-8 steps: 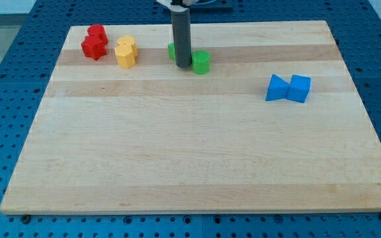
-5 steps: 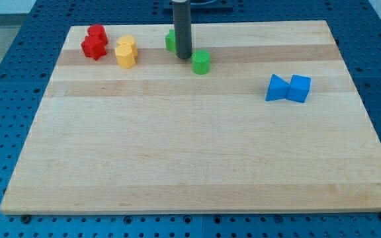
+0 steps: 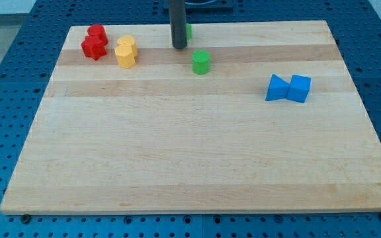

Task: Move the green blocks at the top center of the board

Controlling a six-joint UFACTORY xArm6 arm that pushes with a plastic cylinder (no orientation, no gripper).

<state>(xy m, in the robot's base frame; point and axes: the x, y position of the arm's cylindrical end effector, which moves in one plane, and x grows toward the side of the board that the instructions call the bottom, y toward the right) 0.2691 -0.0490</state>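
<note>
The straight dark rod stands upright near the view's top centre, entering from the top edge. My tip [image 3: 178, 47] rests low at the rod's lower end, touching down at bench height.

Pale wooden board [image 3: 197, 152], laid on a blue perforated table [image 3: 8, 79]. Near the board's top left corner, two red blocks [image 3: 94, 43] touching, with two yellow blocks [image 3: 126, 52] just beside them. At top centre, a green cylinder [image 3: 201, 62], and a second green block [image 3: 188, 30] mostly hidden behind the rod. Toward the view's right, two blue blocks [image 3: 288, 88] side by side, touching.
</note>
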